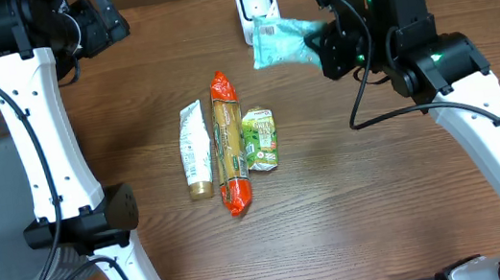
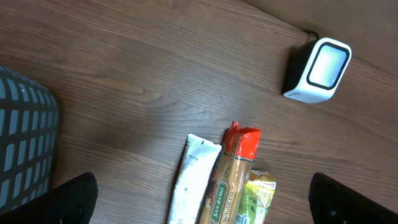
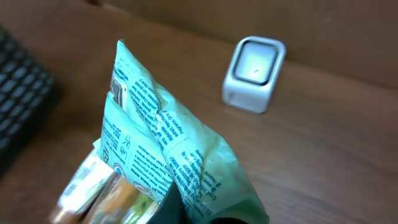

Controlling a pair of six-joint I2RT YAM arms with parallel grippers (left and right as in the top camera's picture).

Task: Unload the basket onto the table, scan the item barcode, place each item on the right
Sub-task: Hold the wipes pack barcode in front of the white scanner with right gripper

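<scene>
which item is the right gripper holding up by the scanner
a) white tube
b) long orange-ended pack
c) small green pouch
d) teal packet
d: the right gripper is shut on the teal packet beside the white scanner, while the white tube, long orange-ended pack and small green pouch lie on the table.

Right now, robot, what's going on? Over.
Right gripper shut on teal packet, held near scanner. Left gripper open, empty. Nothing between packet and scanner.
</scene>
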